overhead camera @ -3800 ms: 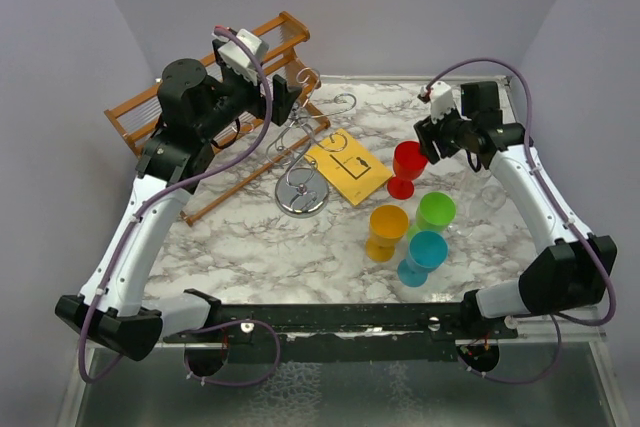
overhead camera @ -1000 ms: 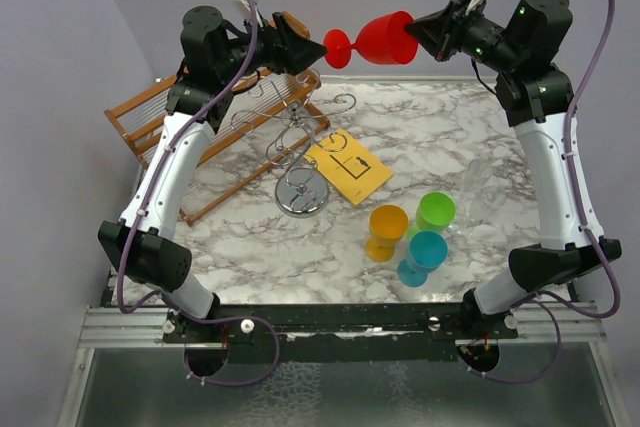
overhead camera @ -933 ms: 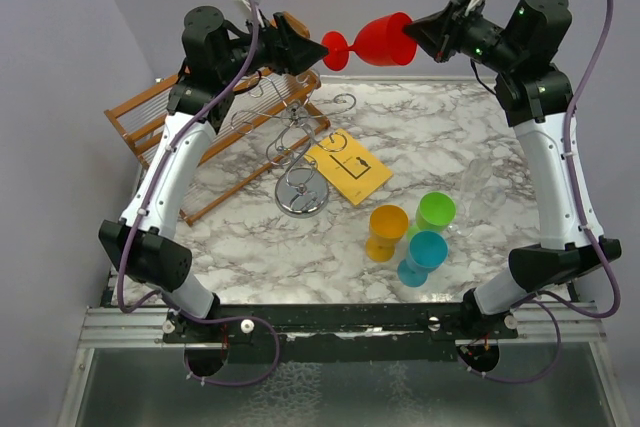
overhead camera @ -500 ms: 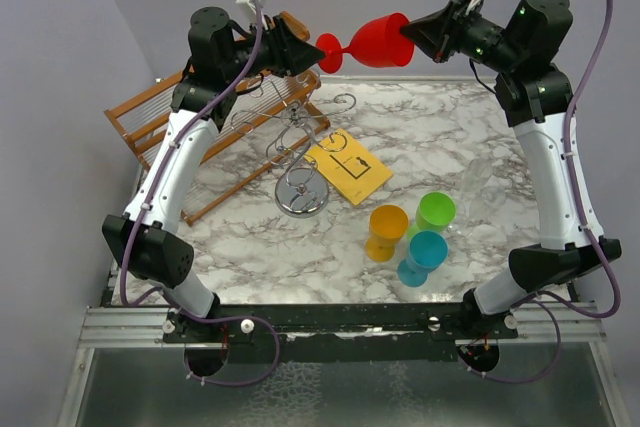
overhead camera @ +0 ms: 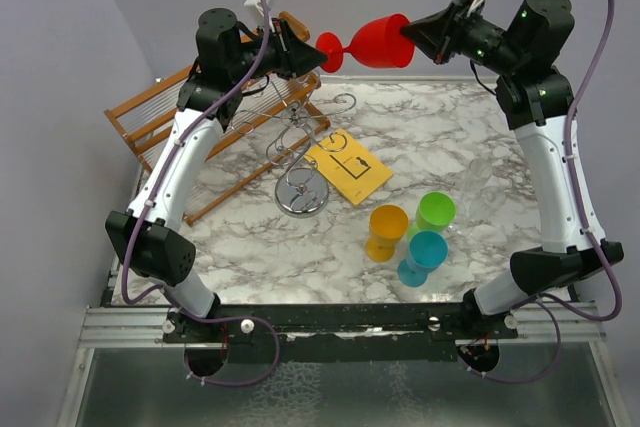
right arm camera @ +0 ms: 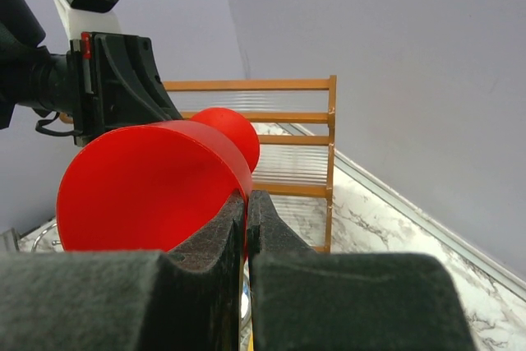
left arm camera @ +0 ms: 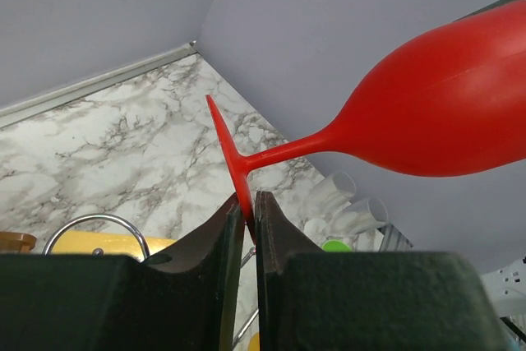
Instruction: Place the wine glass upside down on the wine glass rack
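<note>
A red wine glass [overhead camera: 372, 42] hangs on its side high above the far end of a marble table [overhead camera: 450, 137], held between two robot arms. Its foot points to the left arm and its open mouth to the right arm.

The left gripper [left arm camera: 249, 203] has its two dark fingers pressed together on the lower edge of the glass's round foot. From the left wrist the foot shows edge-on as a thin red line. The part between the fingers is hidden, and the bowl is cut off at the right side of that view.

The right gripper [right arm camera: 246, 199] has its fingers closed on the rim of the bowl, one inside and one outside the wall. From the right wrist the wide mouth faces the camera, so the stem and part of the foot are hidden behind the bowl.

Below and well apart from the glass, the wine glass rack [overhead camera: 300, 162], a silver wire tree on a shiny round base, stands upright on the table with nothing hanging on it. A wooden slatted rack [overhead camera: 150, 112] lies behind it, partly covered by the left arm. A yellow card [overhead camera: 347, 167] lies just beside the silver base.

Nearer the arms stand an orange cup [overhead camera: 387, 230], a green cup [overhead camera: 435, 212] and a blue cup [overhead camera: 424, 255], close together. Right of them, some clear glasses [overhead camera: 478, 182] are hard to make out against the marble.
</note>
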